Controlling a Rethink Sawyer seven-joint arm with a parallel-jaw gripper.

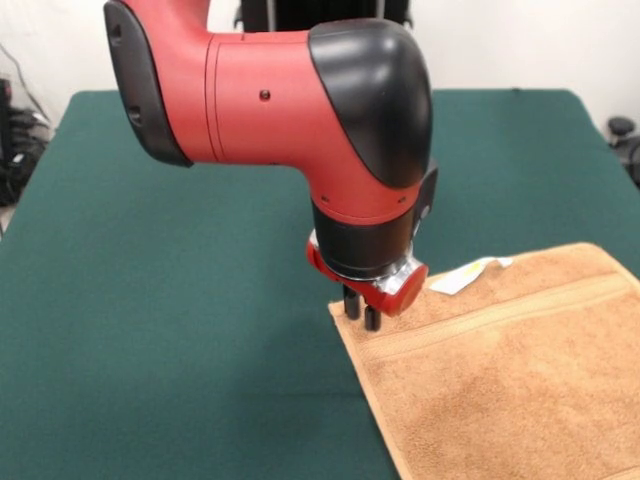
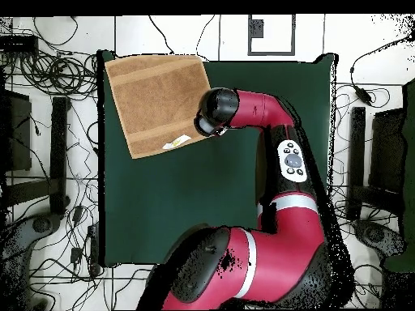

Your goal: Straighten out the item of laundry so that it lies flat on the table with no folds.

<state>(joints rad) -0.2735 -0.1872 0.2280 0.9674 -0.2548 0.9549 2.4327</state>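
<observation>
- The towel (image 1: 510, 370) lies on the tabletop (image 1: 180, 330), far from where I stand. It runs past the bottom and side of what I can see from the front. From above it reaches the tabletop's corner, and its edge seems to hang a little past the rim. A hard tug that way could slide it off.
- The towel looks nearly flat to me already. I see the woven band and no big folds. So the job seems almost done, and any extra push could make new wrinkles.
- The two dark fingers (image 1: 351, 302) of the gripper (image 1: 360, 312) point down at the towel's corner, right at its edge. They look close together with only a thin gap. I cannot tell if they pinch the cloth or just touch it.
- If they do hold the corner and the arm lifts, the corner could flip over and make a fold.
- If they press down and slide, the soft cloth could bunch up in front of them.
- A bit closer to me, the small white label (image 1: 465, 275) sticks out from the towel's near edge, just beside the gripper. It could get caught or tucked under.
- The big red arm (image 1: 270, 95) hangs over the tabletop and hides the part of the towel's corner under it.
</observation>
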